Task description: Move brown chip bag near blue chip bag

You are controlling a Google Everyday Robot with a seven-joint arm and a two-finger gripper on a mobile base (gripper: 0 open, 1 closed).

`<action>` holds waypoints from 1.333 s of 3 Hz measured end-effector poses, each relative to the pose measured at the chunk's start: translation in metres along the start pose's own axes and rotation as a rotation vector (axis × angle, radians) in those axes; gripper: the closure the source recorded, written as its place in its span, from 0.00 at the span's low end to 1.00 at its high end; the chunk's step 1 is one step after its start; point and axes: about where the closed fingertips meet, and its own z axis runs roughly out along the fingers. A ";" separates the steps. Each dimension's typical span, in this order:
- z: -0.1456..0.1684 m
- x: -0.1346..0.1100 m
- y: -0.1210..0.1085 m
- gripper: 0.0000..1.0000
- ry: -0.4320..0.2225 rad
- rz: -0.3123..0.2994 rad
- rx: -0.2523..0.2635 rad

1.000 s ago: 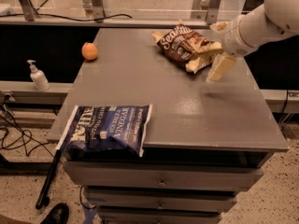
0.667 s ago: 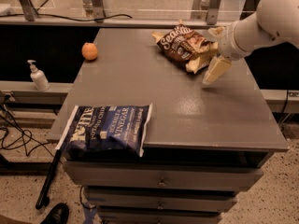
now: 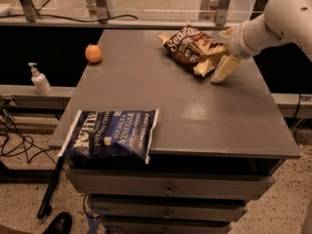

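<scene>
A Google Everyday Robot's white arm [image 3: 280, 18] reaches in from the upper right of the frame over a grey table [image 3: 195, 111]. Its cream-coloured gripper [image 3: 217, 68] sits low at the right-hand edge of the brown chip bag [image 3: 191, 44], touching or all but touching the bag's lower right corner. The gripper is still mostly open and does not yet have hold of the bag; whether it is closing cannot be told from this angle.

The brown chip bag lies crinkled on the tabletop in the upper right of the frame, close to the table's back edge. Its white "SeaSalt" lettering faces up and its pale edges show at the left and lower right.

The blue chip bag [image 3: 113, 135] lies flat in the lower left of the frame, at the table's front left corner. Its white "Vinegar" lettering is readable, and its lower edge reaches over the table's front lip. The 2 bags are well apart, at opposite corners of the table, with bare grey surface between them.

1 small orange fruit [image 3: 93, 53] rests near the table's left edge in the upper left of the frame, apart from both bags. A white pump bottle [image 3: 40, 80] stands on a ledge left of the table. Drawers [image 3: 165, 191] run beneath the tabletop. Cables [image 3: 14, 140] trail across the speckled floor at the far left, and a dark shoe [image 3: 57, 223] shows at the bottom left.
</scene>
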 end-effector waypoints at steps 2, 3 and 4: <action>0.003 0.006 -0.022 0.62 0.009 0.026 -0.004; -0.003 0.002 -0.024 0.85 0.001 0.026 -0.009; -0.014 -0.006 -0.022 1.00 -0.021 0.026 -0.013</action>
